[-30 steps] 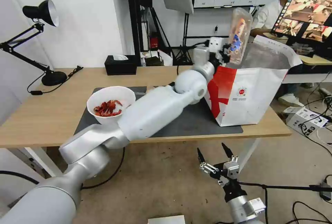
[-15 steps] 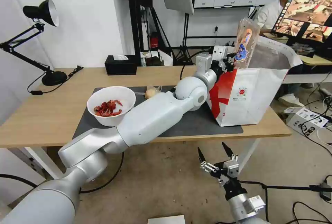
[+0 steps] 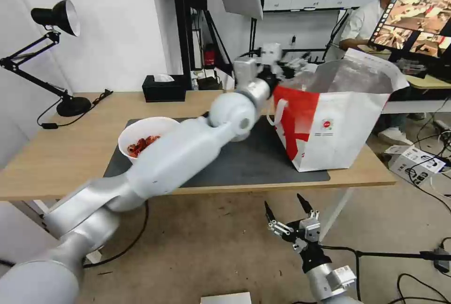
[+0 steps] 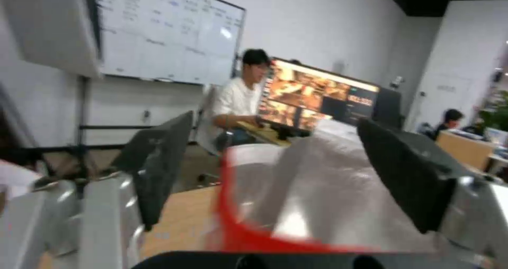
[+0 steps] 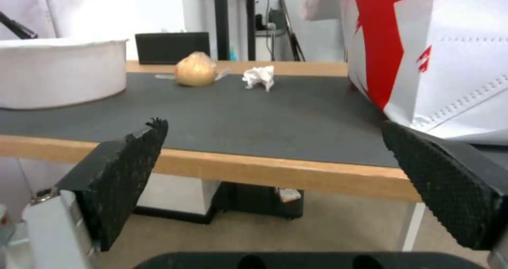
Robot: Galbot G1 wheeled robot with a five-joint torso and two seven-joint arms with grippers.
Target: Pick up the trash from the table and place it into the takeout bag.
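The takeout bag (image 3: 343, 125) stands open on the right end of the table (image 3: 56, 153), showing its foil lining (image 4: 317, 189). My left gripper (image 3: 286, 65) hovers by the bag's upper left rim, open, with nothing between its fingers (image 4: 158, 162). A white bowl (image 3: 136, 135) of red shells (image 3: 141, 145) sits on the dark mat (image 3: 253, 163), partly behind my left arm. Farther back on the mat lie a small clear bag with a yellowish lump (image 5: 195, 73) and a crumpled tissue (image 5: 258, 77). My right gripper (image 3: 283, 202) hangs open below the table's front edge.
A black tissue box (image 3: 163, 89) stands at the table's back edge. A black desk lamp (image 3: 73, 105) occupies the far left corner. Behind the bag is a desk with a monitor (image 3: 418, 17). Cables and a white box (image 3: 416, 160) lie on the floor to the right.
The clear tray held over the bag went down into it and is out of sight. My left gripper has opened and swung left, off the bag's mouth. The right arm barely moved.
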